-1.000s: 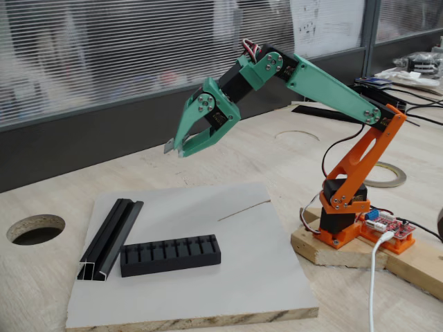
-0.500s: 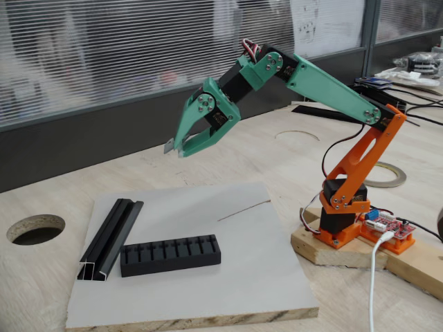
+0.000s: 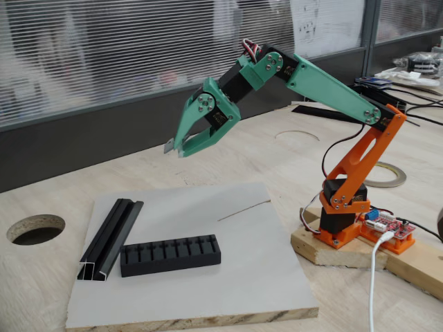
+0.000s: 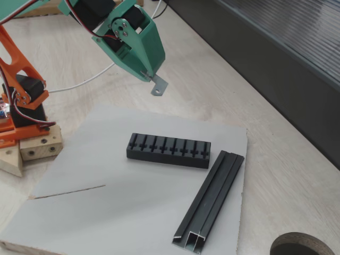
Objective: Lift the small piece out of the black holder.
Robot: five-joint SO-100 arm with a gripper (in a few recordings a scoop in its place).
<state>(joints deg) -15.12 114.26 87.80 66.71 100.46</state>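
Note:
The black holder [image 3: 170, 254] [image 4: 169, 150], a low slotted block, lies on the grey board [image 3: 235, 283] [image 4: 133, 212]. Its slots look empty in both fixed views. My green gripper [image 3: 178, 150] [image 4: 151, 77] hangs well above the board, up and behind the holder, its jaws shut. A tiny flat grey-silver small piece [image 3: 169, 146] [image 4: 158, 85] sticks out from the fingertips, held clear of the holder.
A long black U-channel rail [image 3: 111, 237] [image 4: 210, 199] lies next to the holder. A thin brown crack-like line [image 3: 243, 209] [image 4: 69, 192] runs partway across the board. A round hole [image 3: 34, 228] [image 4: 303, 247] opens in the wooden table. The orange arm base [image 3: 339, 221] stands on a wood block.

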